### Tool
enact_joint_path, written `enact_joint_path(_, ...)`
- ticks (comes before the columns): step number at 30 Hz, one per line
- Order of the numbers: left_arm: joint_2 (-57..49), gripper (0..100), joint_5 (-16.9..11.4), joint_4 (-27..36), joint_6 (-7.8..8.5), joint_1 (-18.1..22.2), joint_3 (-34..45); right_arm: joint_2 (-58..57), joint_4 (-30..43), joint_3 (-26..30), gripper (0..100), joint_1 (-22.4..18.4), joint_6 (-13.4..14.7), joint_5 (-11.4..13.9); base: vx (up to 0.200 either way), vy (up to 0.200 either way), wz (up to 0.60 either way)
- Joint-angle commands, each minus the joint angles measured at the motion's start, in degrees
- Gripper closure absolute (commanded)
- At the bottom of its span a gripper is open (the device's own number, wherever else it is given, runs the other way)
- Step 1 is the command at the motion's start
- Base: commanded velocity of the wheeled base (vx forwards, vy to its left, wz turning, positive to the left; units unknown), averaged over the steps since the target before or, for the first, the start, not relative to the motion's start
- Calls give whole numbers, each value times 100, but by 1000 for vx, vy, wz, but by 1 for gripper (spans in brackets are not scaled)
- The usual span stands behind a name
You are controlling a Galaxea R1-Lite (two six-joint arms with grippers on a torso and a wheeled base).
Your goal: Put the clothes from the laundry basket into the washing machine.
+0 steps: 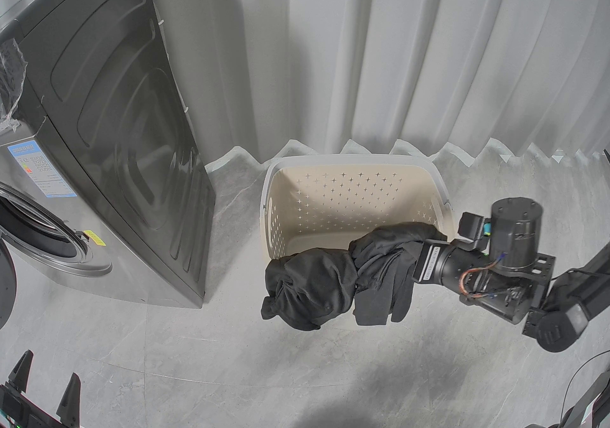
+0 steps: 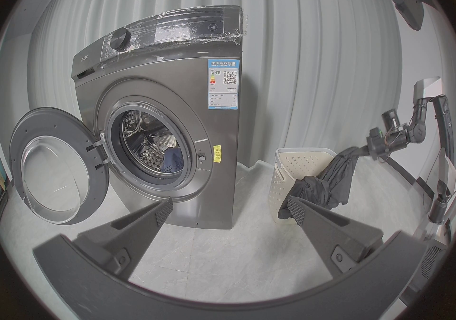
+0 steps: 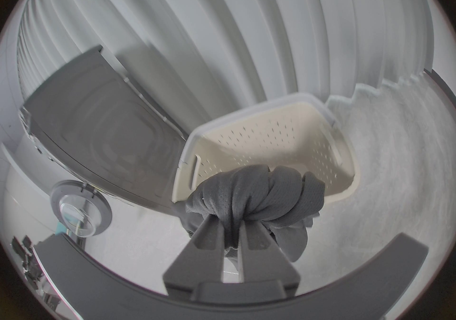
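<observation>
A cream laundry basket (image 1: 356,194) stands on the floor by the curtain, to the right of the grey washing machine (image 1: 114,131). My right gripper (image 3: 231,235) is shut on a dark grey garment (image 1: 343,274), which hangs bunched over the basket's near rim (image 3: 266,195). The same garment (image 2: 323,183) drapes from the right arm in the left wrist view. The machine's round door (image 2: 57,166) is swung wide, and a blue item (image 2: 173,160) lies inside the drum. My left gripper (image 2: 228,209) is open, low in front of the machine, with nothing between its fingers (image 1: 44,385).
White pleated curtains (image 1: 394,35) hang behind the basket and machine. Pale grey tiled floor (image 1: 254,359) stretches between the machine's front and the basket. The open door juts out on the machine's far side from the basket.
</observation>
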Motion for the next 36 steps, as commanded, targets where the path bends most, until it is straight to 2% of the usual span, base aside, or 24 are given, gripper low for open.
enact_joint_path(1, -93, 0, -7, -1, 3, 4, 92, -1195, 6, 273, 100, 170, -12, 5, 0, 0, 0)
enact_joint_path(6, -93, 0, -16, -1, 38, 4, 92, -1881, 6, 291, 100, 513, -478, 58, 0, 0, 0)
enact_joint_path(8, -93, 0, -16, -1, 47, 4, 92, -2100, 6, 300, 100, 706, -522, 102, 0, 0, 0)
enact_joint_path(11, -93, 0, -25, -1, 73, 4, 92, -2355, 15, 300, 100, 776, -636, 137, 0, 0, 0)
enact_joint_path(16, -93, 0, -25, -1, 73, 4, 92, -2777, 15, 387, 100, 847, -1023, 550, -40, 0, 0)
enact_joint_path(33, -93, 0, -34, -1, 64, -5, 92, -2803, 33, 458, 100, 864, -1172, 515, -200, 0, 0)
enact_joint_path(36, -93, 0, -25, -1, 64, -5, 92, -2786, 24, 502, 100, 864, -1172, 524, 0, 0, 0)
